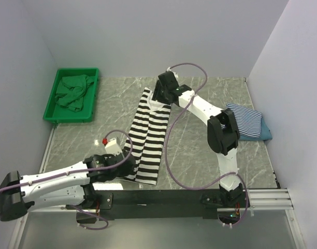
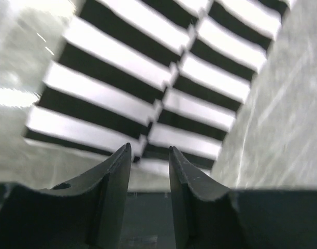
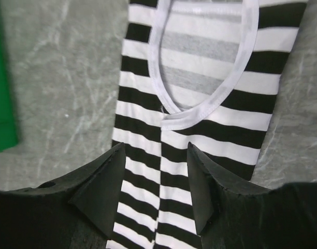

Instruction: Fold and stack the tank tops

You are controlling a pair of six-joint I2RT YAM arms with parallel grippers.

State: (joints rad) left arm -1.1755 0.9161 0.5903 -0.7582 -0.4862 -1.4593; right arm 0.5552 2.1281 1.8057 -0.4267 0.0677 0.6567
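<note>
Plainly, our left gripper and right gripper stood spread over the striped top, near hem and far neckline.

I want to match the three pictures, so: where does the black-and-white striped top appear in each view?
Top view: striped top, centre, a long strip between both arms.
Left wrist: striped top, upper middle, its near end.
Right wrist: striped top, centre, neckline end.
Shared landmark: the grey marbled table beside it.
</note>
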